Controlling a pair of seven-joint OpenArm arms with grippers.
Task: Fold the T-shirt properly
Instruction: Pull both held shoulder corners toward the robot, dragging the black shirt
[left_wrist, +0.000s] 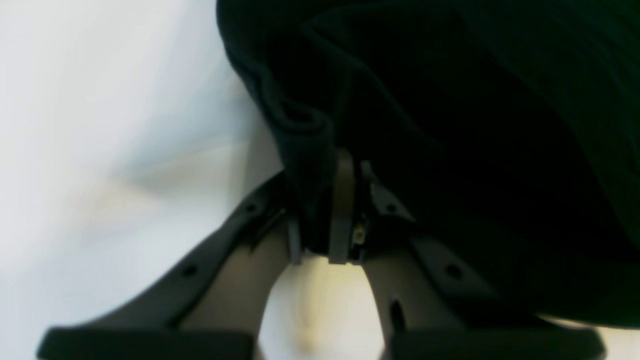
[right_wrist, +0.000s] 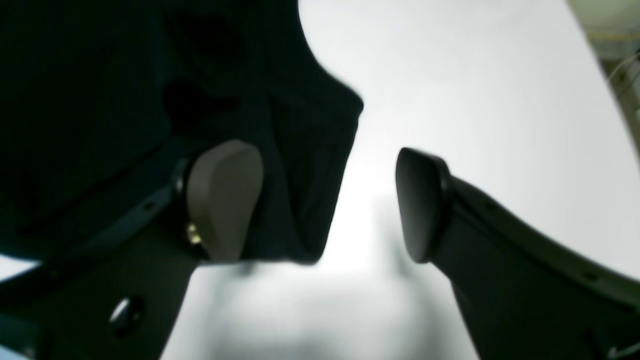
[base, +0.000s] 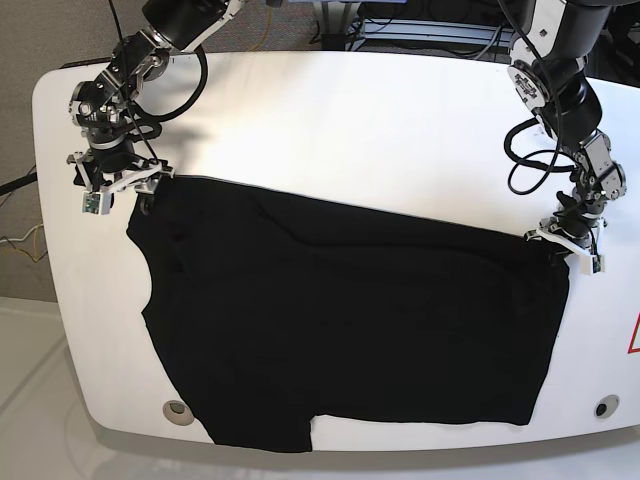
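The desk (base: 400, 120) is a white slab with rounded corners, and the T-shirt (base: 350, 320) covers most of its near half. I read the cloth as lying flat, long axis running across the desk from my right arm's side to my left arm's side, with the far edge slanting down toward the left arm. The near edge hangs close to the desk's front rim. One layer seems already doubled over, though black on black makes the fold lines hard to trace.

Right gripper (right_wrist: 330, 200): jaws spread wide, holding nothing. In the right wrist view a loose flap of shirt edge sits between the two jaws, lying against the grey pad, with the black pad well apart over bare desk. In the base view this gripper (base: 115, 180) sits at the shirt's far corner on its own side.

Left gripper (left_wrist: 325, 210): jaws nearly closed, pinching a bunched hem of the shirt; the cloth rises out of the jaws in the left wrist view. In the base view it (base: 572, 240) sits at the opposite far corner.

Judgement: both arms stand at the far edge, one corner each, so the coming fold turns on that edge travelling toward me. The right jaws need to close on their flap first.

No containers on the desk.
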